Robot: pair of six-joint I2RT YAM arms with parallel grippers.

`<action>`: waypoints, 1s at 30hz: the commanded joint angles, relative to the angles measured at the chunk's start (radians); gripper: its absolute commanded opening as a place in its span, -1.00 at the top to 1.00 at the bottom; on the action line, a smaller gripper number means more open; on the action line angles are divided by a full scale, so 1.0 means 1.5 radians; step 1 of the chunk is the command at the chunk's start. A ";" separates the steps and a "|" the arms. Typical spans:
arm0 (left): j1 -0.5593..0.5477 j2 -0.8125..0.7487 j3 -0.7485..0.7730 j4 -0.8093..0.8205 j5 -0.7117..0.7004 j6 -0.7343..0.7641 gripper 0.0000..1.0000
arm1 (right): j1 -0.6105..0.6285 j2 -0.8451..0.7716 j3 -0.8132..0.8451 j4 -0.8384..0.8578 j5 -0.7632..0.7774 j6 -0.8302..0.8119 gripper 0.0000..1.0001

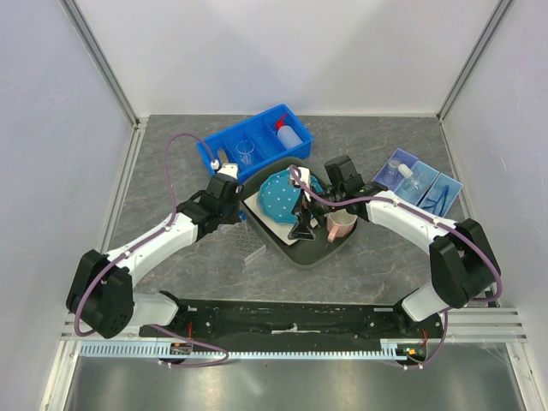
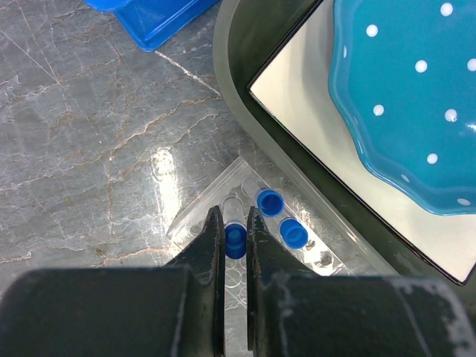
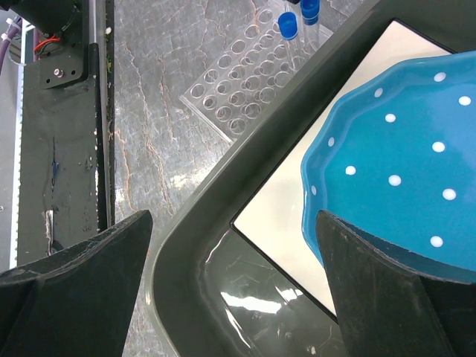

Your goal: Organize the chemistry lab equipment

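My left gripper (image 2: 235,216) is shut on a blue-capped vial (image 2: 235,241) that stands in the clear rack (image 2: 195,216), right beside the tray. Two more blue-capped vials (image 2: 269,201) stand in the rack next to it. In the top view the left gripper (image 1: 235,214) is at the tray's left edge, above the rack (image 1: 248,248). My right gripper (image 3: 232,217) is wide open and empty over the tray's near corner (image 3: 186,245); it also shows in the top view (image 1: 301,221). A white squeeze bottle with a red nozzle (image 1: 289,133) and a clear beaker (image 1: 247,151) sit in the blue bin (image 1: 218,147).
The dark tray (image 1: 295,254) holds a white board, the blue dotted plate (image 1: 281,195) and a pink mug (image 1: 341,225). Clear blue trays (image 1: 452,184) at the right hold a white-capped bottle (image 1: 405,173) and other small items. White walls enclose the table.
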 commanded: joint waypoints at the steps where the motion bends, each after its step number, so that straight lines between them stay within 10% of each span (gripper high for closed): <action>1: 0.000 0.012 0.014 0.034 -0.021 0.029 0.96 | -0.004 -0.010 0.025 0.007 -0.012 -0.014 -0.96; 8: 0.000 0.021 0.002 0.048 -0.013 0.040 0.95 | -0.005 -0.006 0.025 0.006 -0.013 -0.013 -0.96; 30: 0.001 -0.094 0.059 -0.081 -0.032 0.027 -0.19 | -0.028 -0.029 0.025 -0.007 0.011 -0.035 -0.96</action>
